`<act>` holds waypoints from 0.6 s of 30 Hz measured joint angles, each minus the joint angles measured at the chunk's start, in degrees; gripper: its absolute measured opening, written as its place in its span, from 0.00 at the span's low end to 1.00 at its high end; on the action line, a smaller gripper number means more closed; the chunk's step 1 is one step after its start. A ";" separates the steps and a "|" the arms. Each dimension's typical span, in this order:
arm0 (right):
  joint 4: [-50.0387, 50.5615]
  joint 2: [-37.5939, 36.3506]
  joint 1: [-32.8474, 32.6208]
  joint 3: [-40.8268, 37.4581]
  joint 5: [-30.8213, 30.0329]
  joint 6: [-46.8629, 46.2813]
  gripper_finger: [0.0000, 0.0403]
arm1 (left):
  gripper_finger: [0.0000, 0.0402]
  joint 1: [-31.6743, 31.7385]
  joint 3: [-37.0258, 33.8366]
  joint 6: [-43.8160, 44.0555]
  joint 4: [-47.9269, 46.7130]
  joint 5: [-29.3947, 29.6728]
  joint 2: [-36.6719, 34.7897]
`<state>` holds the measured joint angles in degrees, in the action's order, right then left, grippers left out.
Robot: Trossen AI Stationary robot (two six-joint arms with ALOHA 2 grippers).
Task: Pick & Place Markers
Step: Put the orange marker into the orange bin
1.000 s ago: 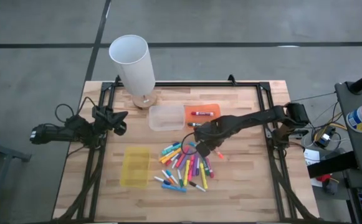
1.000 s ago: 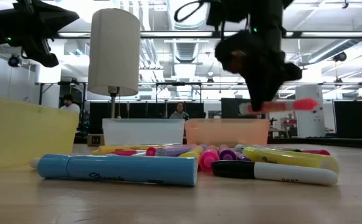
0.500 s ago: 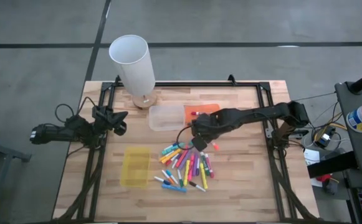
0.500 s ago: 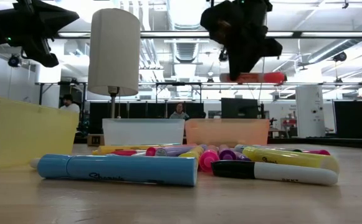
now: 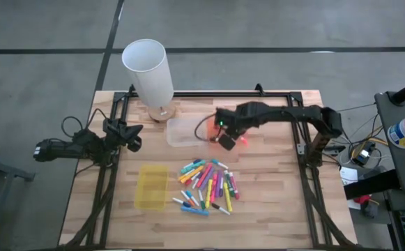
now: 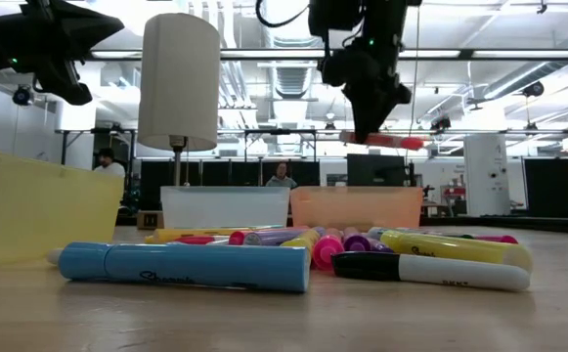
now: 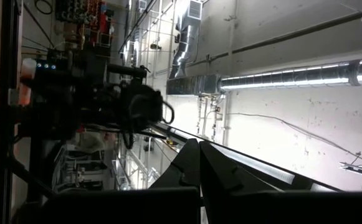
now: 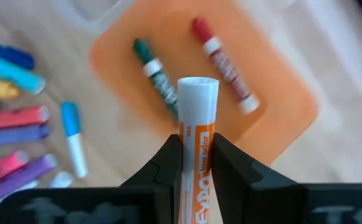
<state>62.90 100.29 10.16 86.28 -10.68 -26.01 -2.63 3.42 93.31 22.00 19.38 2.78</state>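
Observation:
My right gripper (image 5: 227,141) hangs above the orange tray (image 8: 280,106), shut on an orange-labelled marker (image 8: 197,134) with a white end. A green marker (image 8: 152,73) and a red one (image 8: 225,61) lie flat in that tray. The other markers (image 5: 206,185) lie in a loose pile on the wood, nearer the front edge. In the low view the held marker (image 6: 389,142) sticks out level below the gripper (image 6: 367,125). My left gripper (image 5: 136,139) waits shut at the table's left edge, touching nothing. My right gripper pinches the marker's labelled barrel (image 8: 197,163) between its two fingers (image 8: 167,163), which point steeply down from above and lie across the marker. The marker hangs about level, lifted clear above the orange tray, its white end (image 8: 198,88) sticking out past the fingers.
A clear tray (image 5: 185,132) sits just left of the orange one, and a yellow tray (image 5: 151,186) lies left of the pile. A tall white cylinder (image 5: 148,70) on a wooden foot stands at the far left. A black frame (image 5: 303,160) borders the tabletop.
My right gripper has risen from above the marker pile and swung toward the table's far edge, over the orange tray, rolling its wrist on the way. The held marker went with it, staying roughly level and clear of the table.

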 joint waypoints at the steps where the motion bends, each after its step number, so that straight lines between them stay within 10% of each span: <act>1: -0.28 0.00 1.09 0.00 -0.01 2.27 0.15 | 0.00 0.00 0.00 -0.02 0.01 0.04 0.01; 11: -8.46 4.80 6.35 -0.44 1.76 34.52 0.15 | 0.00 -0.04 0.00 -0.26 0.06 2.74 0.01; 18: -7.88 8.89 6.40 -0.39 0.13 36.58 0.15 | 0.00 -0.04 0.02 -0.32 0.39 3.01 0.01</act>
<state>55.03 109.18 16.56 85.89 -10.55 10.57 -2.68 3.44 92.99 22.39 22.39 2.79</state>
